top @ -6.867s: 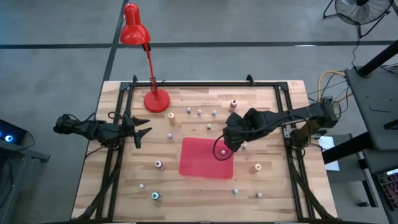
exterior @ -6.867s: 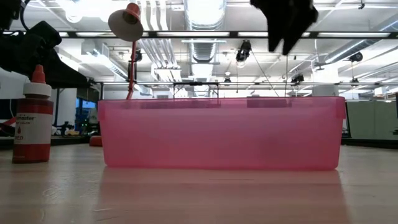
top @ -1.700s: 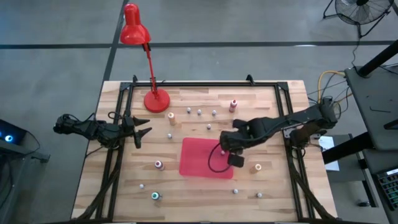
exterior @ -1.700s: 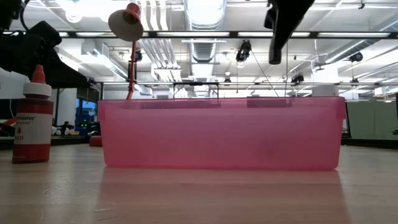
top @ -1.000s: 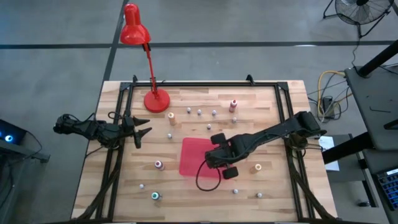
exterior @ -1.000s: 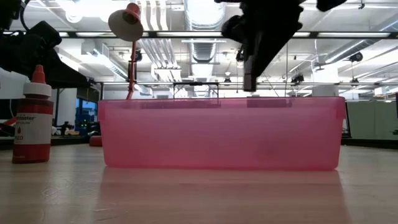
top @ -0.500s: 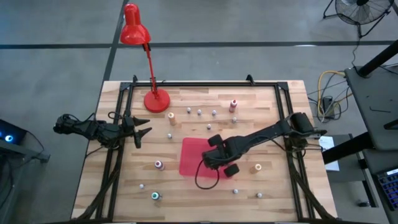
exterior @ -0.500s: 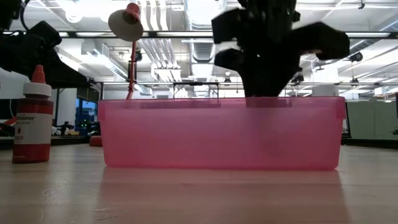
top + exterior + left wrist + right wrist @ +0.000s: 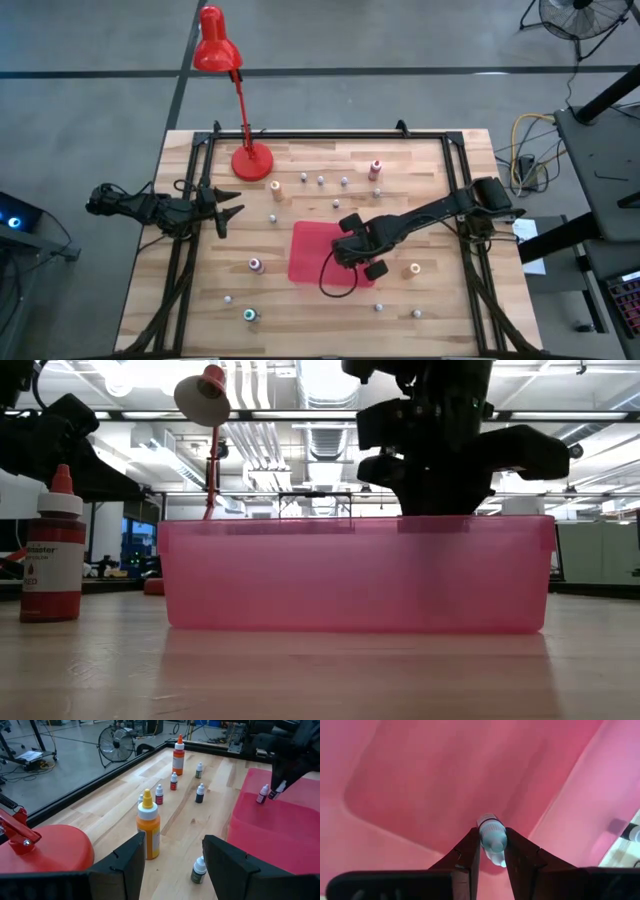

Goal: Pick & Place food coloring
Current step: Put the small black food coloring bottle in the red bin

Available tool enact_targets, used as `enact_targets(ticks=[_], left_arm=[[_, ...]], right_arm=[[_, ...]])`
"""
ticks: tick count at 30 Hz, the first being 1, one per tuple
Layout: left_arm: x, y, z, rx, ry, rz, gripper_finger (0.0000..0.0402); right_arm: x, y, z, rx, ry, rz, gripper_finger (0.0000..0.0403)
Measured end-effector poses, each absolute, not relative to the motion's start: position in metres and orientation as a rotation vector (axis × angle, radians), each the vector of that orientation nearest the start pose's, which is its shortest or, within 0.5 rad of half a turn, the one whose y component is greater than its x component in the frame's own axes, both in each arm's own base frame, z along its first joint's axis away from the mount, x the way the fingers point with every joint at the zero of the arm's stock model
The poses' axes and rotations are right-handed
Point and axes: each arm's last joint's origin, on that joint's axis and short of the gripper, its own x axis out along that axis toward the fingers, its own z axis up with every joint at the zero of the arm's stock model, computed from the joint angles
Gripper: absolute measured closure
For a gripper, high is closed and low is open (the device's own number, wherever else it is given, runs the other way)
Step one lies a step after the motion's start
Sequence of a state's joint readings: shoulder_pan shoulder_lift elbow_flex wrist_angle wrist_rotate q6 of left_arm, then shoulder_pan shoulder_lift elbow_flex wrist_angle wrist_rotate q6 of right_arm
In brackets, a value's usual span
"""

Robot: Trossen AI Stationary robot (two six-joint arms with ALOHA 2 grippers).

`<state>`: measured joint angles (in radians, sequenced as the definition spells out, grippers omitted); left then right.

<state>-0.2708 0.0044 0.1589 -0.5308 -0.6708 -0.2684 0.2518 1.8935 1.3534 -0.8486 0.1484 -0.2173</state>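
At the table's left edge the left gripper (image 9: pixel 228 213) is parked above the wood, its fingers partly open with nothing between them. Past those fingers, in the left wrist view, a yellow-capped bottle (image 9: pixel 149 825) is seen standing upright beside the red lamp base (image 9: pixel 47 847), and a small dark bottle with a white cap (image 9: pixel 198 870) stands just beyond the fingertips. Further along the wooden table (image 9: pixel 420 170), several tiny food coloring bottles (image 9: pixel 173 781) are scattered upright, with a taller orange bottle (image 9: pixel 178 756) behind them. A pink-capped bottle (image 9: pixel 255 264) and a green-capped bottle (image 9: pixel 250 315) are found near the front left of the table. The red lamp (image 9: pixel 215 45) is set at the rear left corner. In the middle of the table the pink bin (image 9: pixel 315 250) is placed. Over the bin's right half the right gripper (image 9: pixel 347 252) is lowered, its fingers (image 9: pixel 466 851) closed narrowly on a small white-capped bottle (image 9: pixel 492 837), which is held above the bin's pink floor. In the low view the dark arm is seen dipping behind the bin's rim (image 9: pixel 350 525). A tan-capped bottle (image 9: pixel 413 269) stands just right of the bin.
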Motion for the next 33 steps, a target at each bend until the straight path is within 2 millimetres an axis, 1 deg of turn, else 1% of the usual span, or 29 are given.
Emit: enact_targets(ticks=[6, 10, 22, 29, 33], left_arm=[[0.075, -0.002, 0.168, -0.091, 0.282, 0.436, 0.0232], [0.075, -0.002, 0.168, -0.091, 0.281, 0.436, 0.0232], [0.075, -0.002, 0.168, -0.09, 0.282, 0.436, 0.0232], [0.075, -0.002, 0.168, -0.09, 0.282, 0.436, 0.0232], [0.075, -0.002, 0.168, -0.091, 0.282, 0.436, 0.0232]], right_arm=[[0.35, 0.082, 0.178, -0.444, 1.364, 0.232, 0.0337], [0.349, 0.083, 0.173, -0.428, 1.351, 0.249, 0.0337], [0.347, 0.084, 0.17, -0.407, 1.357, 0.27, 0.0337], [0.344, 0.083, 0.165, -0.368, 1.378, 0.237, 0.0337], [0.344, 0.083, 0.165, -0.366, 1.377, 0.234, 0.0323]])
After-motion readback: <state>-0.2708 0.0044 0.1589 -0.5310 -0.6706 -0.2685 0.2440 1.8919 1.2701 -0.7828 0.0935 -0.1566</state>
